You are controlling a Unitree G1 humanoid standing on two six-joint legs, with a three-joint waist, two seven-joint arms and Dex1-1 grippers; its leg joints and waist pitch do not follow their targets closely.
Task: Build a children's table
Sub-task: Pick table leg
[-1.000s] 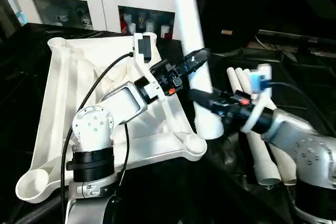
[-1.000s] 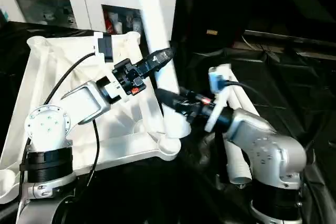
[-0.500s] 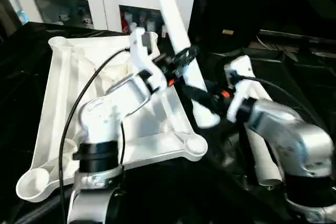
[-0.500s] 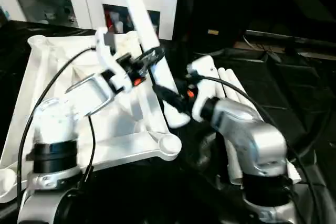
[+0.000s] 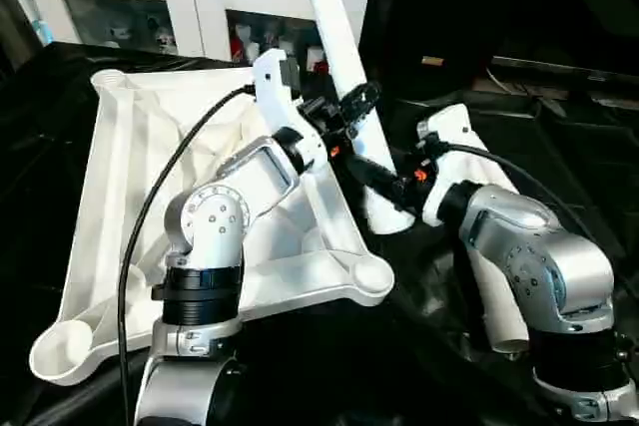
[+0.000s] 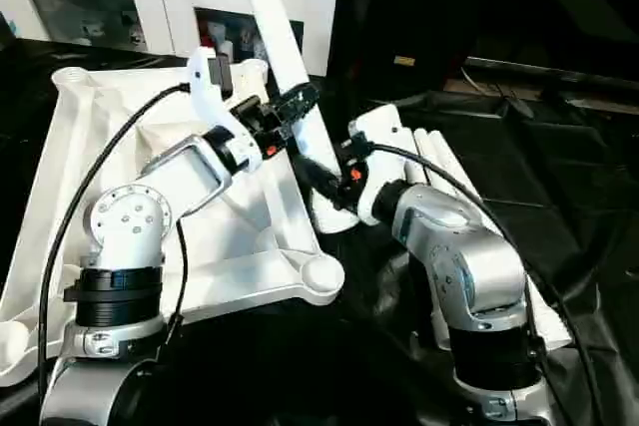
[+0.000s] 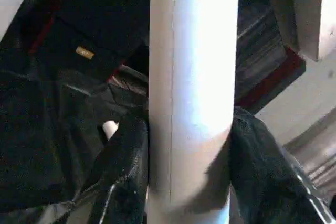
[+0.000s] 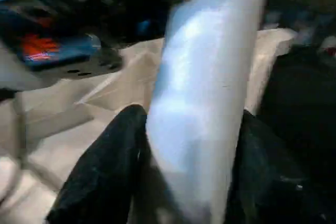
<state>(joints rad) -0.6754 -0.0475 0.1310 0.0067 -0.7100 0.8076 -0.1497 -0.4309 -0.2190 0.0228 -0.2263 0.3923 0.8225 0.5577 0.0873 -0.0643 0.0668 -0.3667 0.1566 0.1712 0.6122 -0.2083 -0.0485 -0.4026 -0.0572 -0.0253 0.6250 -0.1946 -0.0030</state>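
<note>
On the left I see the white table top [image 5: 130, 197] lying ribbed side up on the black-draped worktop [image 5: 40, 117], its near-left corner socket [image 5: 62, 351] toward me and the near-right socket [image 5: 367, 274] close to the middle of the worktop. Behind it stands a white glass-door cabinet [image 5: 120, 7].

My left arm reaches over the top's right edge. Its left tool [image 5: 351, 107] is clamped on a white tube leg [image 5: 334, 37]; from the wrist I see a black finger [image 7: 123, 171] on each side of the tube, pressed to it.

The leg leans up and away toward the cabinet, its lower end hanging just beyond the top's right edge, above the black cloth and not in any socket.

My right tool [image 5: 371, 179] grips the same leg lower down, near its foot, fingers [image 8: 105, 161] closed around the tube on both sides.

Further right, the spare legs [image 5: 494, 286] lie side by side on the worktop, partly under my right forearm.
</note>
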